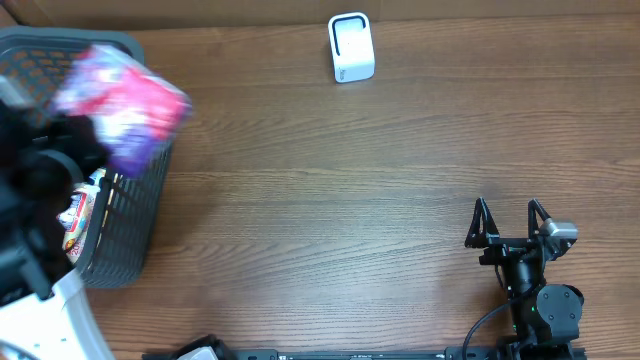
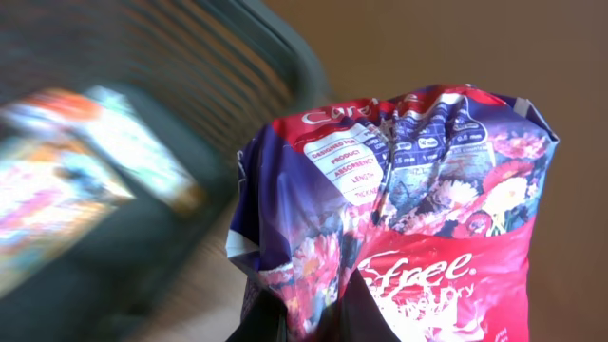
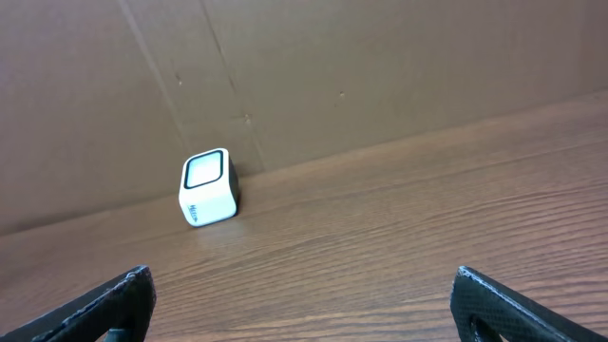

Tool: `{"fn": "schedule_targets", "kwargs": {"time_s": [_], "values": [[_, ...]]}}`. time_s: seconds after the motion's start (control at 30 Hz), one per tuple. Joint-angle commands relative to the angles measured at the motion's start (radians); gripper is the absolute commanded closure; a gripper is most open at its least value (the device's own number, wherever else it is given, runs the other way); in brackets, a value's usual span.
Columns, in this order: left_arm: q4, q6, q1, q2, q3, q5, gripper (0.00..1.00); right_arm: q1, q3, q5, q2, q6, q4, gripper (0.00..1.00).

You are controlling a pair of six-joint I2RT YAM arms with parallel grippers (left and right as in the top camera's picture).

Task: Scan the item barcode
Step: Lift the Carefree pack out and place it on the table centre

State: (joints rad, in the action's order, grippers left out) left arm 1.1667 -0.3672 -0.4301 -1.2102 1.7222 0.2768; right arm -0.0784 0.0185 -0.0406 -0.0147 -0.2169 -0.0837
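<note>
left end effector clamps pouch over basket; right end effector wide; scanner apart

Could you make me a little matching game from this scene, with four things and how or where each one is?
Things:
1. packet
2. scanner
3. basket
4. right hand

Descriptions:
A. open, empty
B. white, far side
C. dark grey, on the left
D. pink and purple, held aloft

Pairs: 1-D, 2-B, 3-C, 4-A
</note>
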Motion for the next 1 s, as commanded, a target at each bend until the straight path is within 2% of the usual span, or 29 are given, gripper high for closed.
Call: {"fn": "schedule_targets", "kwargs": {"time_s": [0.0, 0.07, 0.17, 0.27, 0.33, 0.43, 0.63, 0.67, 0.73, 0.77, 0.83, 0.87, 0.97], "values": [[0.002, 0.121, 0.204, -0.019, -0.103, 0.075, 0.96, 0.006, -0.010, 0.001, 0.012, -0.008, 0.003, 0.00], [-0.059, 0.111, 0.366, -0.021, -0.243, -0.047, 0.96, 0.006, -0.010, 0.001, 0.012, -0.008, 0.003, 0.00], [-0.181, 0.061, 0.490, -0.034, -0.409, -0.150, 0.96, 0.006, -0.010, 0.001, 0.012, -0.008, 0.003, 0.00], [-0.338, -0.027, 0.579, -0.073, -0.581, -0.192, 0.96, 0.006, -0.010, 0.001, 0.012, -0.008, 0.003, 0.00], [-0.439, -0.112, 0.620, -0.119, -0.682, -0.199, 0.96, 0.006, -0.010, 0.001, 0.012, -0.008, 0.003, 0.00], [-0.536, -0.175, 0.657, -0.196, -0.772, -0.200, 0.96, 0.006, -0.010, 0.001, 0.012, -0.008, 0.003, 0.00], [-0.599, -0.195, 0.696, -0.301, -0.800, -0.195, 0.96, 0.006, -0.010, 0.001, 0.012, -0.008, 0.003, 0.00], [-0.594, -0.186, 0.699, -0.300, -0.796, -0.194, 0.89, 0.006, -0.010, 0.001, 0.012, -0.008, 0.003, 0.00], [-0.582, -0.161, 0.699, -0.289, -0.776, -0.183, 0.51, 0.006, -0.010, 0.001, 0.012, -0.008, 0.003, 0.00], [-0.568, -0.150, 0.699, -0.279, -0.757, -0.177, 0.39, 0.006, -0.010, 0.001, 0.012, -0.008, 0.003, 0.00], [-0.522, -0.139, 0.698, -0.253, -0.704, -0.176, 0.07, 0.006, -0.010, 0.001, 0.012, -0.008, 0.003, 0.00], [-0.497, -0.128, 0.698, -0.240, -0.673, -0.176, 0.00, 0.006, -0.010, 0.001, 0.012, -0.008, 0.003, 0.00], [-0.387, -0.089, 0.698, -0.188, -0.526, -0.177, 0.00, 0.006, -0.010, 0.001, 0.012, -0.008, 0.003, 0.00]]}}
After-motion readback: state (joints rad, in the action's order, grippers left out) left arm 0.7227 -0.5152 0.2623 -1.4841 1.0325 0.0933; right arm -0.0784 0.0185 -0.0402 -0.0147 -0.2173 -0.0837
